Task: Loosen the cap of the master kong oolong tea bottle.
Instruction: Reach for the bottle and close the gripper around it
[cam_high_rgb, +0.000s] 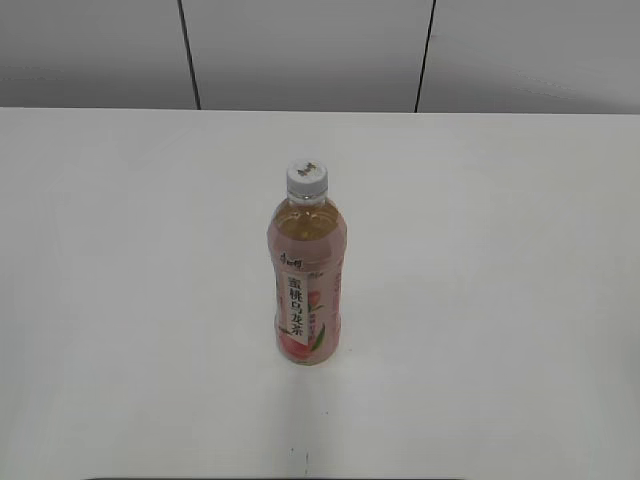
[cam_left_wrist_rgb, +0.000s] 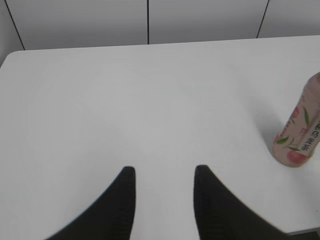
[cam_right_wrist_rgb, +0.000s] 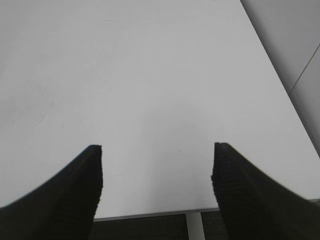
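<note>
Standing upright on the white worktop (cam_high_rgb: 120, 300), the master kong oolong tea bottle (cam_high_rgb: 306, 280) showed its pink peach label and a white vertical strip of dark characters toward the exterior camera, with amber tea visible through the clear shoulder above the label, and the cap (cam_high_rgb: 307, 178) sat on its neck, white and ribbed, with a small dark-and-orange mark on top; neither arm appeared in that view. From the left wrist camera, the left tool (cam_left_wrist_rgb: 165, 172) had its two dark fingers (cam_left_wrist_rgb: 122, 200) apart with bare worktop between them, holding nothing, and the bottle stood ahead of it and well off to its right, at the edge of the picture, so that only the lower labelled part was seen there (cam_left_wrist_rgb: 300, 135) and the top was cut off. The left tool was well apart from the bottle and touched nothing. From the right wrist camera, the right tool (cam_right_wrist_rgb: 157, 150) had its fingers (cam_right_wrist_rgb: 75, 190) spread wide, also empty, over the near edge of the worktop, with plain white surface stretching ahead of it; the bottle did not show in that view. Behind the worktop, pale wall panels (cam_high_rgb: 300, 50) with dark seams ran across the back of the exterior view
</note>
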